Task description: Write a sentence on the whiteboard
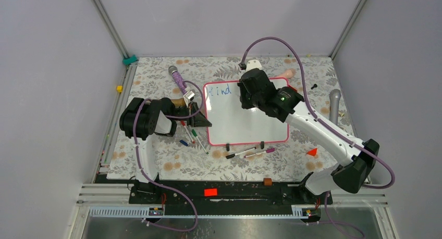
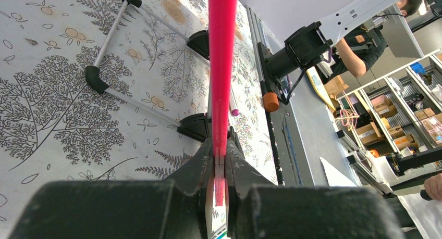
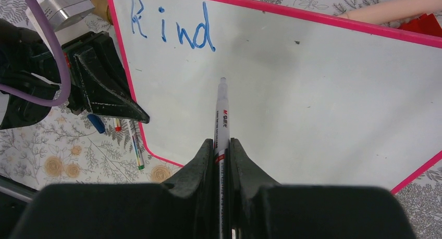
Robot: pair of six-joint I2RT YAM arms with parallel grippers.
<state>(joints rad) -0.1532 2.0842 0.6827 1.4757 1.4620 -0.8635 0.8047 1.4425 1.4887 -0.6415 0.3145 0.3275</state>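
We grasp the marker [image 3: 222, 111] in the right hand [image 3: 222, 143], axis toward 12 o'clock; blank whiteboard [image 3: 323, 98] lies at 3 o'clock; left hand [image 2: 220, 158] clamps its rim.

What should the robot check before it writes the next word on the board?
1. The right gripper is shut on the marker: ok.
2. The left gripper is pinching the whiteboard by its pink rim to steady it: ok.
3. There is bare white space to the right of the blue word "kind": ok.
4. The marker's tip points at the board: ok.
5. The tip is touching the board: cannot tell.
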